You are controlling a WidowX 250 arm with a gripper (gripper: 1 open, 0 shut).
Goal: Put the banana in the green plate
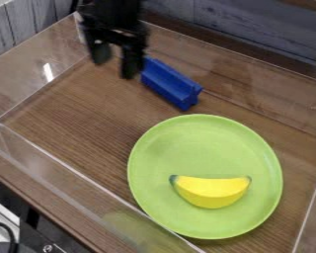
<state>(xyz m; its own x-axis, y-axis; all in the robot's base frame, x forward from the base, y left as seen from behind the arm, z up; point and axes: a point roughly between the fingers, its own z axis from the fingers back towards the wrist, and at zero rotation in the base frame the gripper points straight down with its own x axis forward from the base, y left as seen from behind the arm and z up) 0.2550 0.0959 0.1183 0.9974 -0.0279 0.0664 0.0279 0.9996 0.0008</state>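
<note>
The banana, small, curved and bright yellow, lies inside the green plate toward its near right part. The plate is large, round and lime green, resting on the wooden tabletop at the lower right. My gripper hangs at the upper left, pointing down, well away from the plate. Its black fingers stand open with nothing between them.
A blue rectangular block lies just right of the gripper. Clear plastic walls fence the wooden table on the left and front. A dark wooden wall runs along the back.
</note>
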